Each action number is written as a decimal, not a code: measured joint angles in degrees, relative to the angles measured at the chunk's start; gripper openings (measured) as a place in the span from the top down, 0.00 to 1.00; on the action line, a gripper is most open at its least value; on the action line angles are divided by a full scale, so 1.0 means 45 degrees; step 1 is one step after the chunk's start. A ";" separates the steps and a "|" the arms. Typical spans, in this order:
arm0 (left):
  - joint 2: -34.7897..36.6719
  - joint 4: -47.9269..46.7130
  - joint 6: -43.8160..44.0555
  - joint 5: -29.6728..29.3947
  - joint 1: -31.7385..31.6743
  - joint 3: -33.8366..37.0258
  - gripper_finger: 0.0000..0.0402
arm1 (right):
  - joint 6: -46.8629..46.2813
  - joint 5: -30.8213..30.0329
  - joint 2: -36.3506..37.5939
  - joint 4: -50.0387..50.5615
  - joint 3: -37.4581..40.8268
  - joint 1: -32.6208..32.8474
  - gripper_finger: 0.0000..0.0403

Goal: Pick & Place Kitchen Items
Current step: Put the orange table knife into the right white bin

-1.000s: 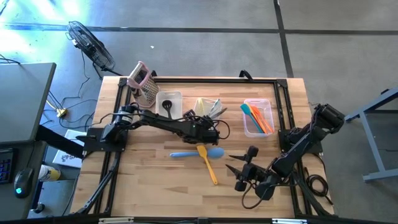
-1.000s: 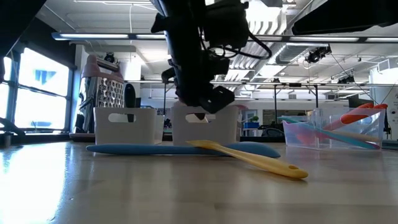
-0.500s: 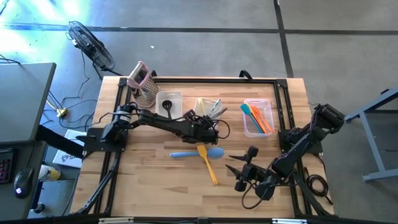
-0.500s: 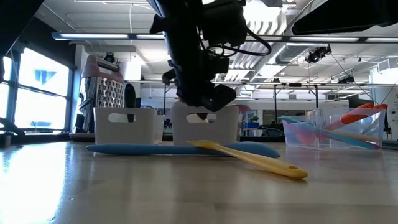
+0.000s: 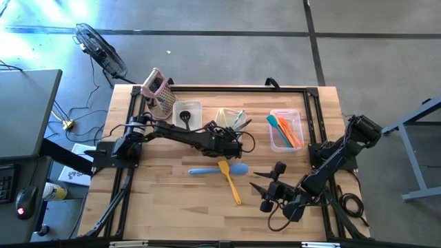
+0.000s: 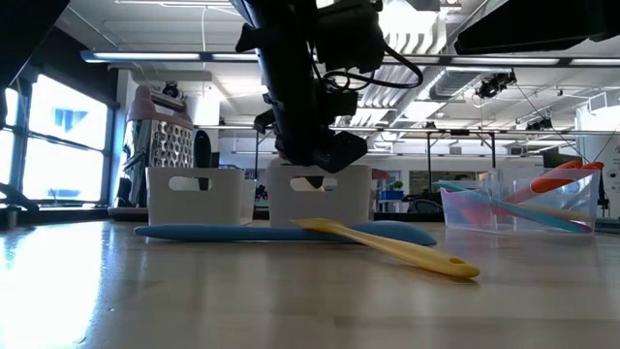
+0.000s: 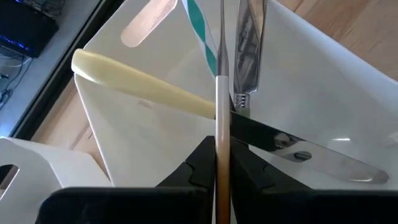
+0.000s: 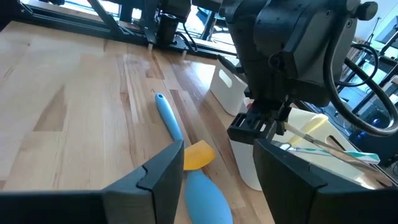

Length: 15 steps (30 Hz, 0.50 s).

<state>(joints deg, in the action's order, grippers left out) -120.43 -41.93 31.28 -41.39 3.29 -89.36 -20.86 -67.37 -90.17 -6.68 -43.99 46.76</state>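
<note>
From above, the left gripper [image 5: 231, 140] is stretched out over the middle bin [image 5: 231, 120] at the back of the table [image 5: 165, 193], while the right gripper [image 5: 260, 186] waits near the front right corner with its fingers spread and nothing between them. A blue spatula [image 5: 219, 170] and a yellow spatula [image 5: 231, 182] lie crossed on the bare wood just in front of the left gripper, a black ladle [image 5: 186, 118] sits in the left-hand bin [image 5: 187, 110], and orange and teal utensils fill the right-hand bin [image 5: 286, 129]. At table height the left arm hangs over the middle bin's near wall [image 6: 320, 199], with both spatulas lying flat in front of it. The left wrist view is the telling one: the two fingers [image 7: 199, 171] are pinched nearly together on a slim cream-handled utensil [image 7: 222, 124] whose far end reaches into the bin, over a knife [image 7: 292, 149] and a pale spatula [image 7: 143, 87] — it is gripped, not yet let go. The right wrist view shows its own parted fingers [image 8: 158, 171] and the spatulas beyond. The risk, as I judge it, is a release with the handle over the rim, so the utensil tips out, or snags on the knife.
</note>
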 joint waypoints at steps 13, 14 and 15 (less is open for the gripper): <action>-0.0008 -0.0086 0.0046 0.0009 0.0019 0.0015 0.93 | -0.0019 0.0050 -0.0005 0.0010 0.0000 0.0000 0.54; -0.0013 -0.0119 0.0050 0.0015 0.0019 0.0015 0.93 | -0.0019 0.0053 -0.0005 0.0010 0.0000 0.0000 0.54; -0.0013 -0.0174 0.0049 0.0030 0.0019 0.0015 0.92 | -0.0019 0.0053 -0.0005 0.0010 0.0000 0.0000 0.54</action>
<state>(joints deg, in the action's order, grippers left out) -120.49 -42.72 31.50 -41.25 3.38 -89.30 -20.95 -67.13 -90.19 -6.63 -43.99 46.76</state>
